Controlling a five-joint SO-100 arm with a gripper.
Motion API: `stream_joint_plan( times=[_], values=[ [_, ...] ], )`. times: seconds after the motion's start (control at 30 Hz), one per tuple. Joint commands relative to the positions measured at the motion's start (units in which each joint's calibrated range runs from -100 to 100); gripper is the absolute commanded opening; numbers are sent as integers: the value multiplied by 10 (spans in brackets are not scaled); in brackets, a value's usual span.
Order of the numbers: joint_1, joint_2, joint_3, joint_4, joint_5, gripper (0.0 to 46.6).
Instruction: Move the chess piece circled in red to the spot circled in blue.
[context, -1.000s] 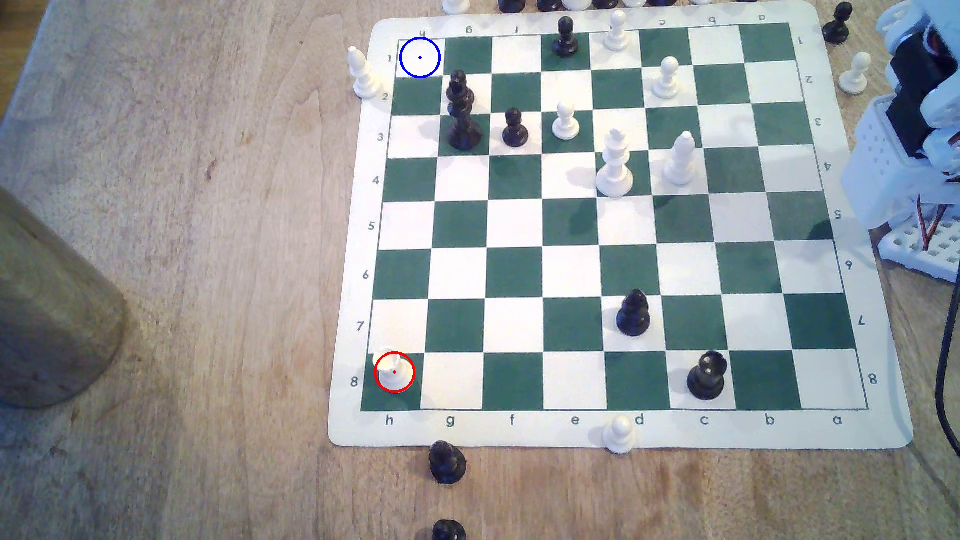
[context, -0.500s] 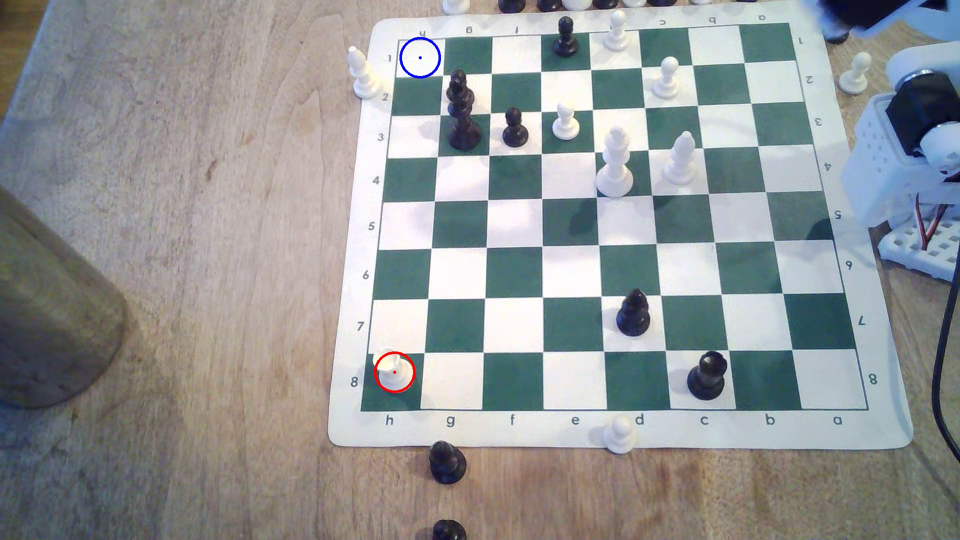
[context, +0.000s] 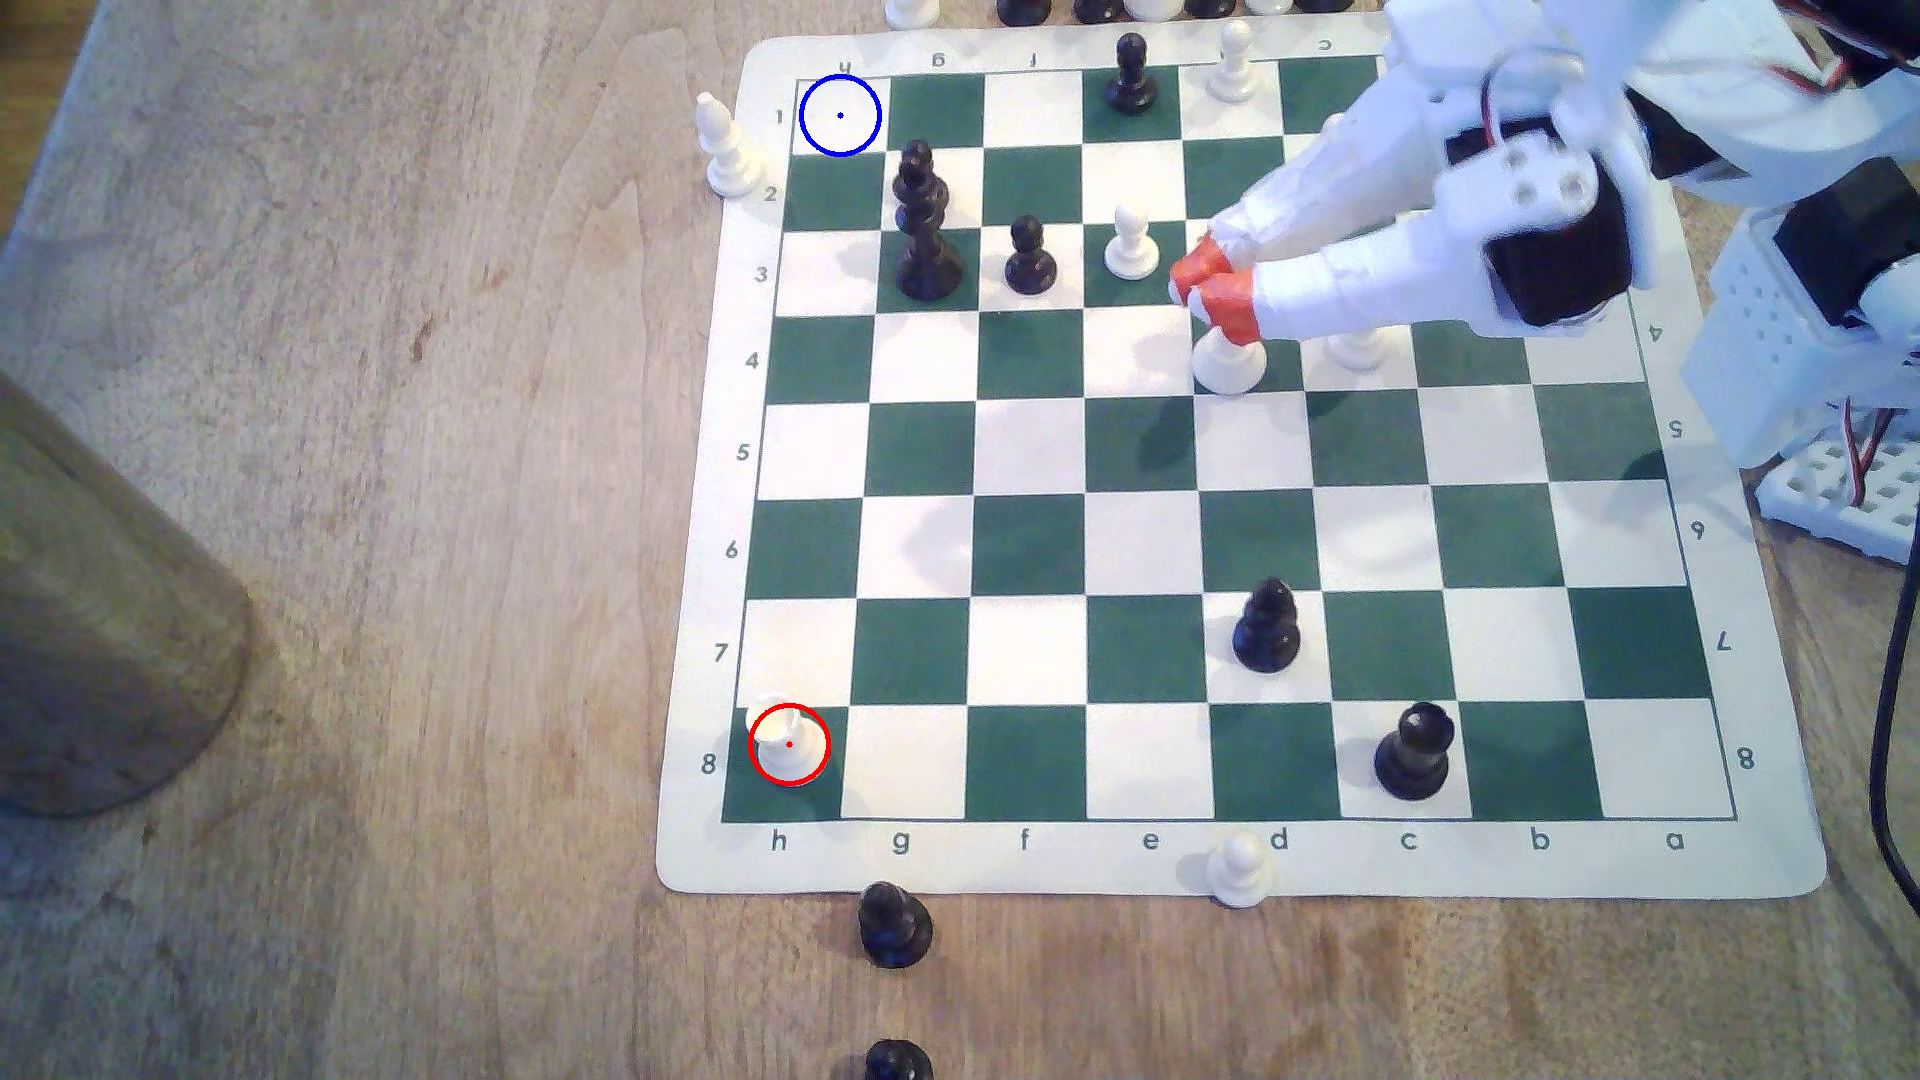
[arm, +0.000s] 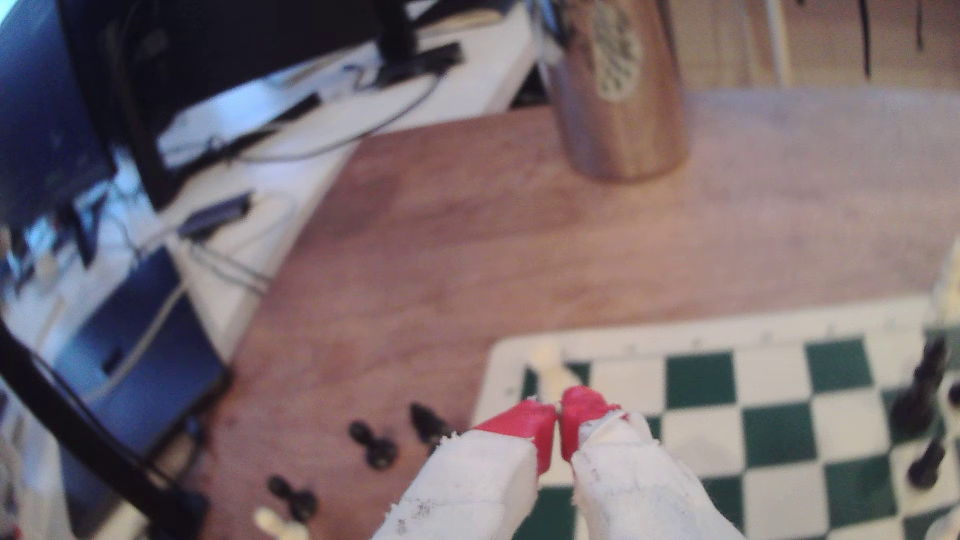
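The white rook-like chess piece (context: 787, 750) stands in a red ring on the green corner square h8, at the lower left of the board in the exterior view. In the wrist view the same piece (arm: 551, 366) shows blurred just beyond the fingertips. The spot (context: 840, 115) is the cream square h1 with a blue ring and dot, at the board's upper left. My gripper (context: 1205, 291), white with red fingertips, hovers shut and empty over the board's upper middle, far from both. In the wrist view the gripper (arm: 558, 415) has its tips touching.
The green-and-cream board (context: 1766, 820) carries scattered pieces: a black king (context: 923, 249) and pawn (context: 1029, 260) near the spot's side, a white king (context: 1229, 363) under my fingers, a black rook (context: 1413, 753). A metal cylinder (context: 104, 644) stands on the table at the exterior view's left.
The arm has swung out from the exterior view's right edge over the board, its red fingertips now above the white king. No piece has moved.
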Motion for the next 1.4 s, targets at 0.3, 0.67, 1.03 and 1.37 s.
stream_joint_plan(
  times=[0.3, 0.67, 1.03, 1.37],
  values=[
    [7, 373, -182, -137, 45, 2],
    [6, 582, -304, -166, 47, 143],
    [3, 765, -469, -172, 51, 167],
    [-4, 852, -565, -170, 51, 178]
  ],
)
